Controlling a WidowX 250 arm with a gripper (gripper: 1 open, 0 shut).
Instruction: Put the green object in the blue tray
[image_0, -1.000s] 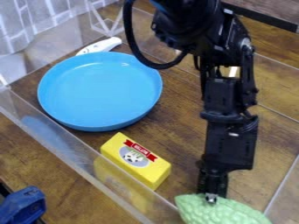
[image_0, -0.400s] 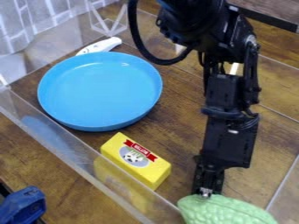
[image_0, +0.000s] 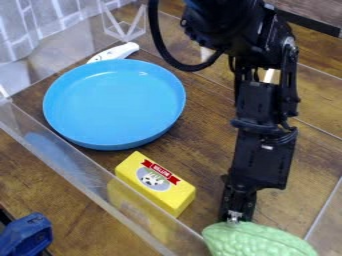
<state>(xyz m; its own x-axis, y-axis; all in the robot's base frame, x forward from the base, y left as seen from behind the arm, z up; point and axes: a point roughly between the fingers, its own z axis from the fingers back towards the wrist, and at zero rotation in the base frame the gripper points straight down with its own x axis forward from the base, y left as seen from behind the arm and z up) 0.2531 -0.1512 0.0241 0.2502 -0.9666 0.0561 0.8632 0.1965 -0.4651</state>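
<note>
Dark wood bench (image_0: 201, 135), walled along the near-left edge by a clear plastic pane (image_0: 60, 165). Black arm (image_0: 261, 130) reaching down from the top of the view to the bottom right, ending in a claw (image_0: 237, 216) pointed steeply downward. Claw tips pressed together, right at the top edge of the green object (image_0: 261, 241); cannot tell whether actually touching or pinching it. Green object lying on the bench directly below the claw, bumpy and pale, partly cut off by the bottom of the view. Yellow box (image_0: 152, 183) with a red label just to the left of the claw, flat on the bench, apart from the green object. Blue tray (image_0: 114, 102) well up and to the left of the claw, round and shallow, nothing inside it. White object (image_0: 115, 52) beyond the tray's far rim, farther still from the claw. Dark blue plastic object (image_0: 24, 236) in the bottom-left corner, outside the clear pane.
</note>
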